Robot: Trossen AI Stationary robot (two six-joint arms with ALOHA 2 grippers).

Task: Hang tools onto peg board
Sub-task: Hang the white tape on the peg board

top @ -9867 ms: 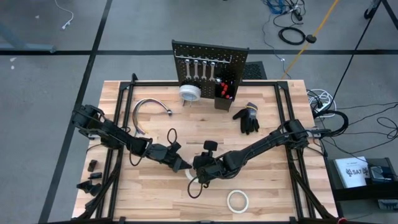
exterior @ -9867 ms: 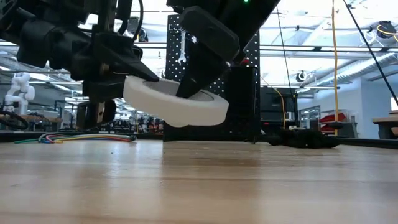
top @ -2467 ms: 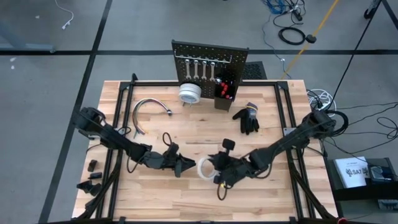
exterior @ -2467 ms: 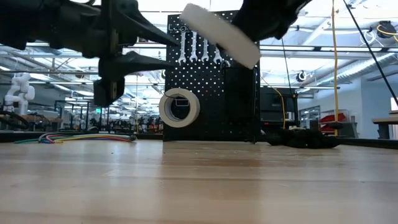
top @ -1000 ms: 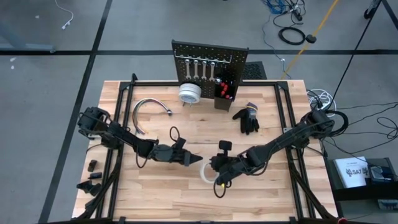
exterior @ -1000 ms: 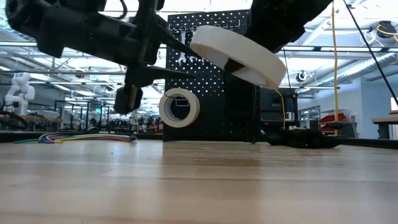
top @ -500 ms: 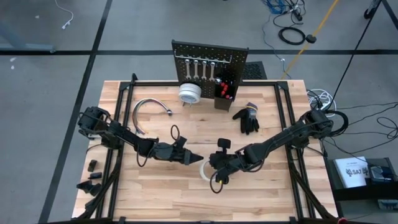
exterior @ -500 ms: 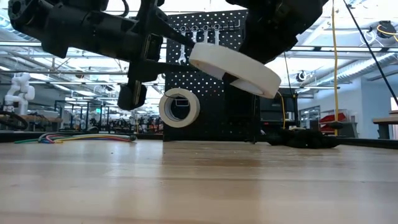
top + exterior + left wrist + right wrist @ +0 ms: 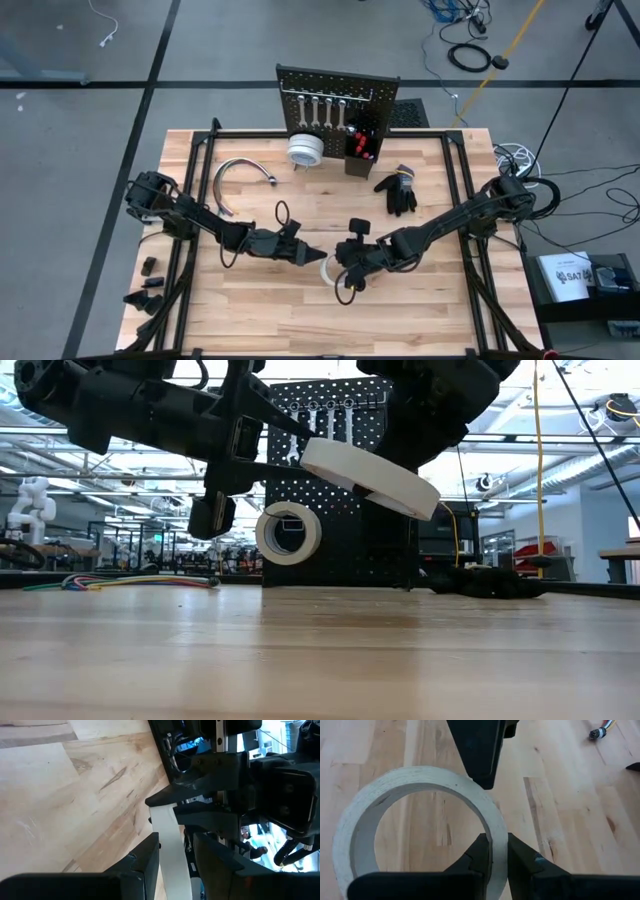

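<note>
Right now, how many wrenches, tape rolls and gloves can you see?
Wrenches: 4, hanging on the board
Tape rolls: 3, two hanging on the board, one held in the right claw
Gloves: 1, lying on the table
Total: 8

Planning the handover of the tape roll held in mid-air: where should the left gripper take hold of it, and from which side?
Judging by its pose, best on the free rim of the tape roll opposite the right gripper, which pinches the wall from the far side. The left gripper comes from its own side, open fingers straddling the roll's width, one above it, one below.
</note>
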